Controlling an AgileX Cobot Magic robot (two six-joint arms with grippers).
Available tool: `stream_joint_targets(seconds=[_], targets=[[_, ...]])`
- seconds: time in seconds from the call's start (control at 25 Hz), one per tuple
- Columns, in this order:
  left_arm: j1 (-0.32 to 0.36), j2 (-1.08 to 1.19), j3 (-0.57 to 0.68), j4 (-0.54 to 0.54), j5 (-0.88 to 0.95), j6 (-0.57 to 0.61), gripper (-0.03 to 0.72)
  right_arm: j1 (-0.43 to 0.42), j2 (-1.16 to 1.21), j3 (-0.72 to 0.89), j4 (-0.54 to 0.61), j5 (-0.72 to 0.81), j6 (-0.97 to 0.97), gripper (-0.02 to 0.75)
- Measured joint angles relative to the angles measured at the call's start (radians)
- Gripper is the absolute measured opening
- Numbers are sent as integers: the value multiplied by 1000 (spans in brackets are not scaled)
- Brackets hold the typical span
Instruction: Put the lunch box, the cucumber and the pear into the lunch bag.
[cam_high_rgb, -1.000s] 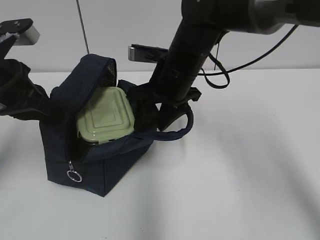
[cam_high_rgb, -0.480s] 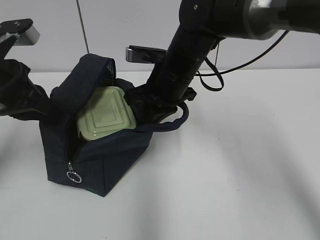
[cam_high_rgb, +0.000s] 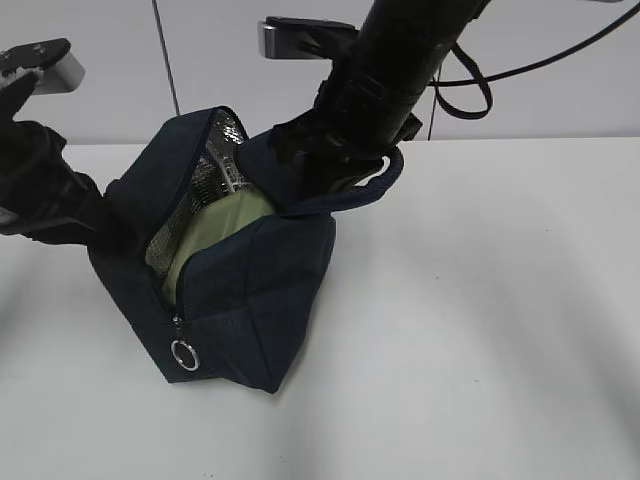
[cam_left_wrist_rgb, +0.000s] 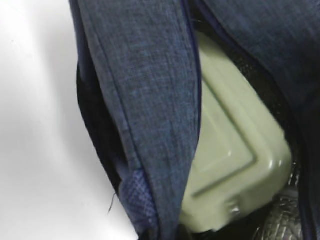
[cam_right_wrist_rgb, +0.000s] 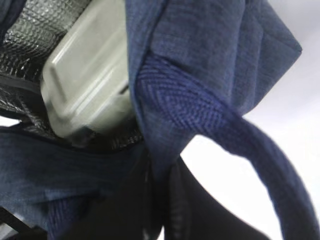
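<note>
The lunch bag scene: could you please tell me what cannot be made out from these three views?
- Cucumber and pear: seen in no view; the lunch bag fabric and the lunch box lid may cover them.
- Left tool: exterior view, visible at the bag's left side; absent from the left wrist view.
- Right tool: exterior view, buried in the bag's fabric by the handle; right wrist view too dark and blurred to judge its jaws.

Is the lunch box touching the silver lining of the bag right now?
Touching. In the right wrist view the lunch box lies against the silvery lining of the lunch bag, no gap between them.
</note>
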Motion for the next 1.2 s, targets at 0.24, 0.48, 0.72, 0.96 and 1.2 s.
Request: stream_joint_targets(seconds=[0.24, 0.48, 0.72, 0.96, 1.2], targets=[[-4, 0, 0, -23, 13, -1, 1, -27, -53, 84, -28, -2, -5, 13], [-62, 2, 0, -24, -1, -1, 1, -93, -63, 233, 135, -88, -115, 12], [-70, 14, 0, -26, -11, -4, 1, -128, -63, 290, 306, -107, -257, 12], [-70, 42, 0, -26, -12, -11, 41, -128, -63, 292, 362, -105, -314, 70], [-70, 42, 0, -25, -18, -15, 325, -128, -116, 292, 367, -86, -342, 459]])
